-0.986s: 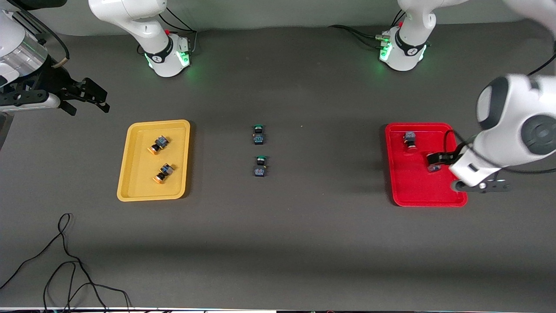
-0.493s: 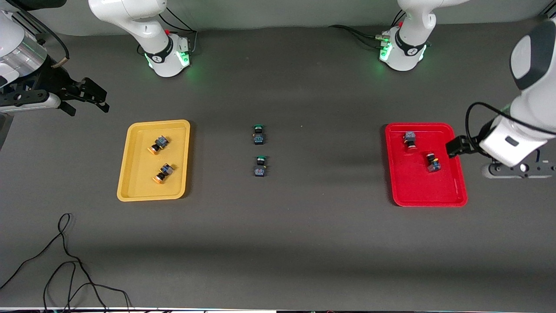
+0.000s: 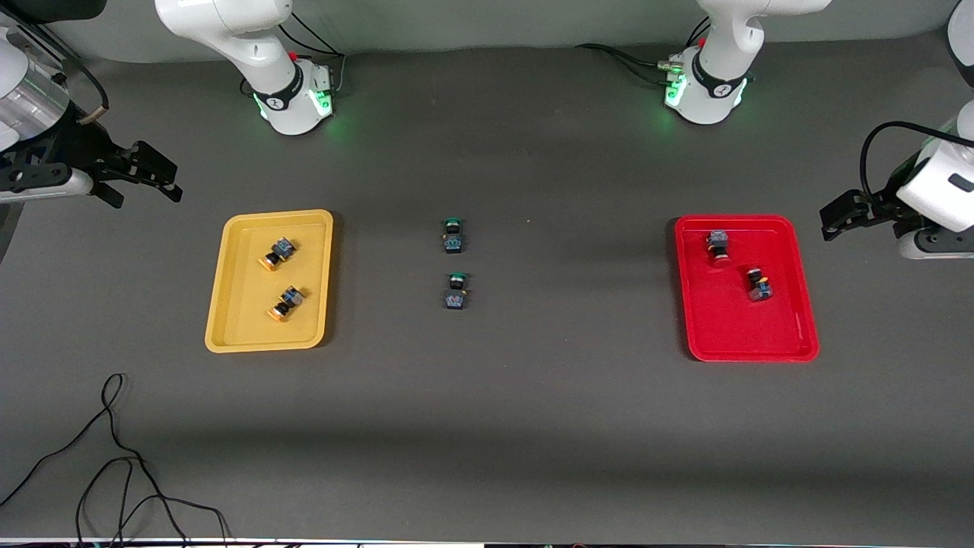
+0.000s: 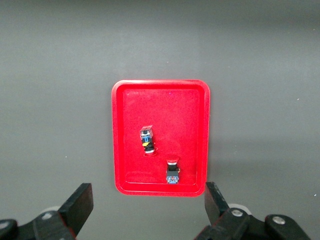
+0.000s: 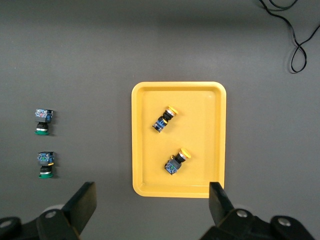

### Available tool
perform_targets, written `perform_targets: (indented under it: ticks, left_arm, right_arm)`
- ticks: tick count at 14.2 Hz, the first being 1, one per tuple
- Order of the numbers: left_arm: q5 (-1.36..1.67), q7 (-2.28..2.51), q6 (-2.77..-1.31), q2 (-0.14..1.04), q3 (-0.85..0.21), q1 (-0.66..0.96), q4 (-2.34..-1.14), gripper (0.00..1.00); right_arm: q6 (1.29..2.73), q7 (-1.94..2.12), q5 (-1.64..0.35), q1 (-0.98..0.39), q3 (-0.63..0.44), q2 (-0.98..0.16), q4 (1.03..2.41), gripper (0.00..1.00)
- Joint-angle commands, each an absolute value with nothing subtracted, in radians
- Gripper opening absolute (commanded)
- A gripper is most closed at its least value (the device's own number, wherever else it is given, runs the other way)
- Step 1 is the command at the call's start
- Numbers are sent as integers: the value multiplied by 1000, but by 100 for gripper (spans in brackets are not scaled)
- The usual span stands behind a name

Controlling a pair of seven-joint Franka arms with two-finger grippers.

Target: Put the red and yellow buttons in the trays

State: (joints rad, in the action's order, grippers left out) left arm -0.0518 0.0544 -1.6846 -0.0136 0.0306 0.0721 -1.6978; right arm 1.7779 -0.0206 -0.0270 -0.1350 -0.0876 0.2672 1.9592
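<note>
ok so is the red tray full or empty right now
Neither: the red tray holds two red-capped buttons, one farther from the front camera, one nearer. They lie apart, and most of the tray floor is bare. No gripper is over it.

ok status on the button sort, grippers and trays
Left gripper open, empty, off the red tray. Right gripper open, empty, waiting past the yellow tray. Two buttons in each tray. Nothing in the way.

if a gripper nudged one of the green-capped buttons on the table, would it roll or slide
The green-capped button would probably slide or skid: its dark body looks blocky. Its round cap might let it pivot or roll slightly. Being so small, it likely shifts at a light touch.
</note>
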Motion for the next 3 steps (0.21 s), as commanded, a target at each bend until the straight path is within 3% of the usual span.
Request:
perform_targets:
  ticks: [1,3]
  left_arm:
    - [-35,34,-1675,-35,-93,-61,-1720,100]
    - [-37,34,-1678,-35,-107,-65,-1718,100]
  right_arm:
    - [1744,2,-9,-127,-84,238,1916,100]
    - [1744,2,-9,-127,-84,227,1908,100]
